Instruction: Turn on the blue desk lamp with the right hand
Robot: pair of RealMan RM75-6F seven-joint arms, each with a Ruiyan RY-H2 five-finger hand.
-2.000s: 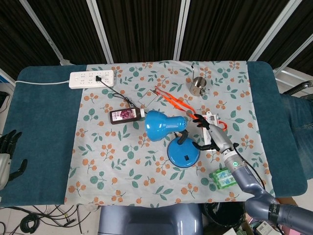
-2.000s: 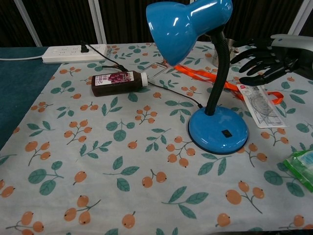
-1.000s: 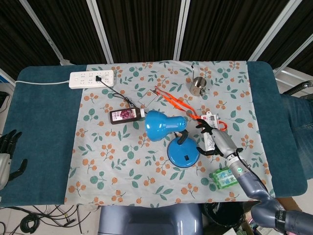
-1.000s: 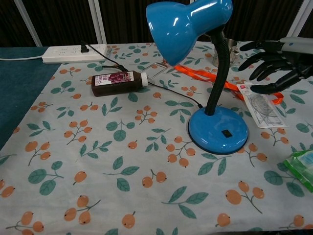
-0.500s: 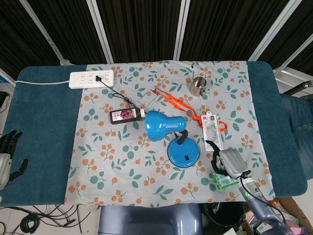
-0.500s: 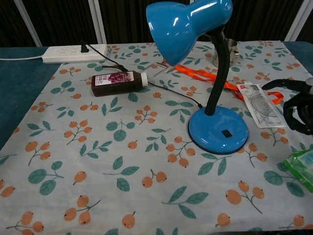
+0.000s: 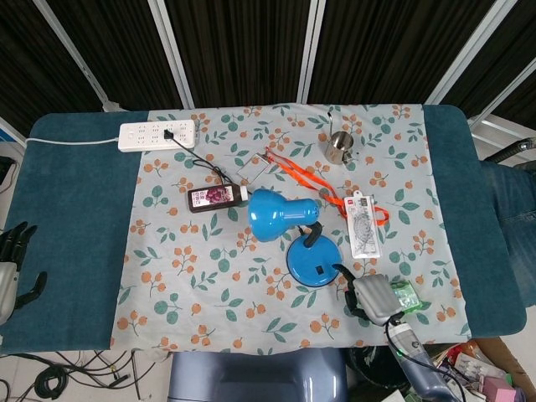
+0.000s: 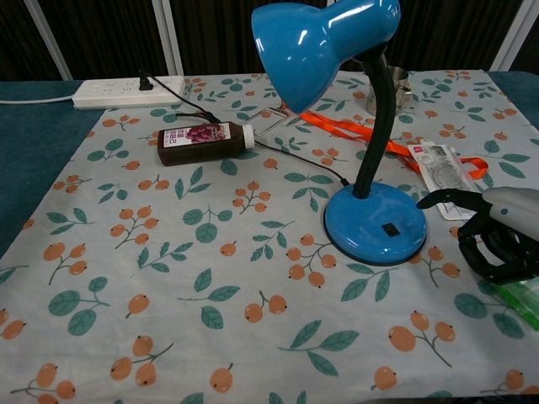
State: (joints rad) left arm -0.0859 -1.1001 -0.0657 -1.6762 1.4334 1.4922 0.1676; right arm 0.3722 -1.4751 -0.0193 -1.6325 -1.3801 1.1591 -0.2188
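The blue desk lamp stands mid-table with its shade [image 7: 280, 214] bent left over its round base [image 7: 314, 260]. In the chest view a small dark switch [image 8: 389, 228] sits on top of the base [image 8: 376, 223]. My right hand [image 7: 371, 298] hovers just right and in front of the base, apart from it. Seen from the chest, that right hand [image 8: 497, 236] has its fingers curled in around nothing, and one finger [image 8: 438, 199] reaches towards the base's rim. My left hand [image 7: 10, 268] hovers over the table's left end, fingers apart, holding nothing.
A green packet [image 7: 405, 295] lies right beside my right hand. A packaged ruler [image 7: 364, 224] and orange lanyard [image 7: 306, 177] lie right of the lamp, with a metal cup [image 7: 339, 146] behind. A dark bottle [image 7: 216, 198] and white power strip [image 7: 157, 134] sit at the back left.
My right hand dropped from beside the lamp's neck towards the table's front edge, curled its fingers, then shifted left to the base. The lamp has not moved and stays unlit.
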